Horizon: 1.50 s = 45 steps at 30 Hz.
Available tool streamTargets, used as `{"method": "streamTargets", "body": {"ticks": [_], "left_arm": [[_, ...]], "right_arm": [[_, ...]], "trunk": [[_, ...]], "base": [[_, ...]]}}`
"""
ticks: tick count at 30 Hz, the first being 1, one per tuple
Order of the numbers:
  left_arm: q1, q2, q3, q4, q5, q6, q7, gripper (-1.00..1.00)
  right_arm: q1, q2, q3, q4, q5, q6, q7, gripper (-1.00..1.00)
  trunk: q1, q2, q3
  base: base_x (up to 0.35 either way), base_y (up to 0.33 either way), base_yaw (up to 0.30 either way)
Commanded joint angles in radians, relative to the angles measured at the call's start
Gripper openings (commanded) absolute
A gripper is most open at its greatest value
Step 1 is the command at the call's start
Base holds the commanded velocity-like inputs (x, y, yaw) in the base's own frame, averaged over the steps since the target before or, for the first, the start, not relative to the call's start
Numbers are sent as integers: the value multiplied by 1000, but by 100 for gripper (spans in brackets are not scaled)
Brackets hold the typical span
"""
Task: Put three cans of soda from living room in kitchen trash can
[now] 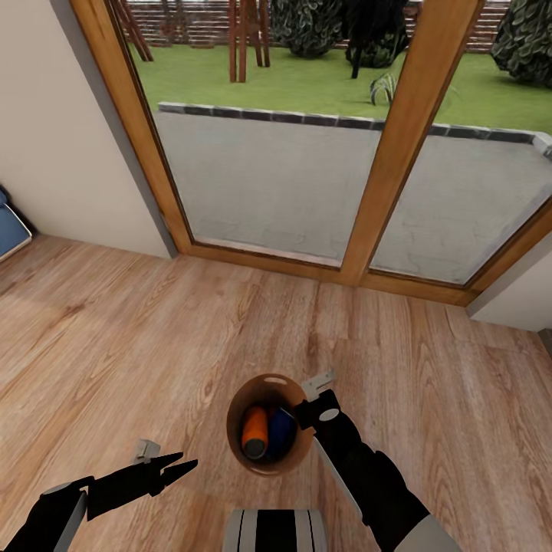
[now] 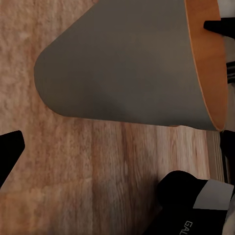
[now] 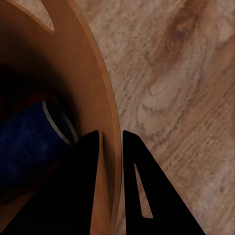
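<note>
Here, in the head view, the trash can hangs upright over the wood plank floor, its mouth facing up, carried by the right gripper at the far-right part of its rim. Inside lie an orange-red soda can and a dark blue soda can, side by side, long axes running roughly toward the glass doors. The left gripper hovers to the bin's left, fingers spread and empty.

The left wrist view shows the bin's grey outer wall ahead of that gripper, tapering to a rounded base, long axis tilted across the frame.

In the right wrist view, the two black fingers straddle the thin rim, clamped on it, one inside and one outside; the blue can lies just within. The bin looks stiff, light and smooth-walled, so a one-sided rim pinch may let it swing; the oval hand slot would probably give a surer hold.
</note>
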Motion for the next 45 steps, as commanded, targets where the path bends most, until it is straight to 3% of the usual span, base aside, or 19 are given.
{"method": "streamTargets", "body": {"ticks": [1,41,42,45], "left_arm": [[0,0,0,0,0,0,0,100],[0,0,0,0,0,0,0,100],[0,0,0,0,0,0,0,100],[0,0,0,0,0,0,0,100]], "right_arm": [[0,0,0,18,-17,-4,7,-100],[0,0,1,18,-17,-4,7,-100],[0,0,1,18,-17,-4,7,100],[0,0,1,18,-17,-4,7,100]], "trunk": [[12,0,0],[12,0,0],[12,0,0],[12,0,0]], "base": [[0,0,0],[0,0,0],[0,0,0],[0,0,0]]}}
